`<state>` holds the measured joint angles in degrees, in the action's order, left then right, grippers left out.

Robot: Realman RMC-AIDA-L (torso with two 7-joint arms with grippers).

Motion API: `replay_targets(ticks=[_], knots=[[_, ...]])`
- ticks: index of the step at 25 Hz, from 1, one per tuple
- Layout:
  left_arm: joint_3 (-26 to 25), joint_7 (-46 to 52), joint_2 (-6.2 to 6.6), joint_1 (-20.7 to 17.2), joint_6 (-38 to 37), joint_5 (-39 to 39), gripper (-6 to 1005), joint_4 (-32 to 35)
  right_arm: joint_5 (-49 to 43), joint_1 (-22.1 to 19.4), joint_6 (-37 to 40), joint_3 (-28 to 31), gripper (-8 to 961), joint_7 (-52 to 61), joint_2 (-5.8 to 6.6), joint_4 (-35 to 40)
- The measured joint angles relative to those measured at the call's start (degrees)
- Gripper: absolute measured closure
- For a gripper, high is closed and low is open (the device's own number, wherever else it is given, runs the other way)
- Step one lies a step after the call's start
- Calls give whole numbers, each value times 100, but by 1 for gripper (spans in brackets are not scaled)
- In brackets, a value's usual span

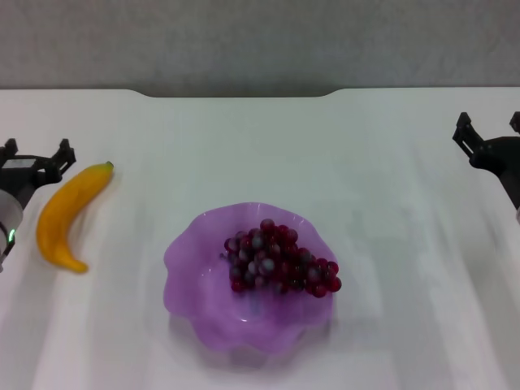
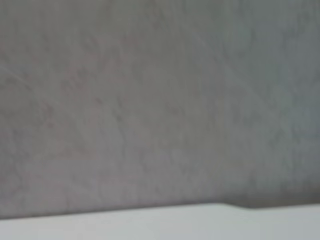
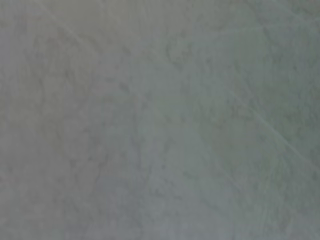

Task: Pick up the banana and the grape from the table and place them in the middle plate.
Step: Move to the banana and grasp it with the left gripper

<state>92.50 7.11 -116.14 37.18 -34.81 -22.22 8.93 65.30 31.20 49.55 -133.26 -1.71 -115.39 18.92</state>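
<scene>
The yellow-orange banana (image 1: 67,214) lies on the white table (image 1: 268,146) at the left, its dark stem tip toward the far side. The bunch of dark red-purple grapes (image 1: 276,260) lies inside the translucent purple scalloped plate (image 1: 195,301) at the middle front. My left gripper (image 1: 36,154) is at the left edge, just left of the banana's upper end, fingers spread and empty. My right gripper (image 1: 490,130) is at the far right edge, fingers spread and empty, well away from the plate. The right wrist view shows only a grey wall.
The table's dark notched far edge (image 1: 236,92) runs across the back below a grey wall. A strip of the table (image 2: 150,225) shows in the left wrist view.
</scene>
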Motion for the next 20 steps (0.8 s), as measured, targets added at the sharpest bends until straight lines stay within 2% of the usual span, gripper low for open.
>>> replay_targets(ticks=[6,12,15,20], knots=[[-27,-494,174,161,1391,200,165,344,-55,0,-12,-48,71,-4,-4,-45],[-44,-959,248,307,2337,235,166,419,-54,0,-12,-49,71,-5,-3,-45],[-13,-1019,229,369,2745,242,167,507,-54,-8,-12,-47,71,-5,-1,-59],[-6,-1261,104,315,2905,247,168,777,-52,-59,-11,-43,71,-5,0,-75]])
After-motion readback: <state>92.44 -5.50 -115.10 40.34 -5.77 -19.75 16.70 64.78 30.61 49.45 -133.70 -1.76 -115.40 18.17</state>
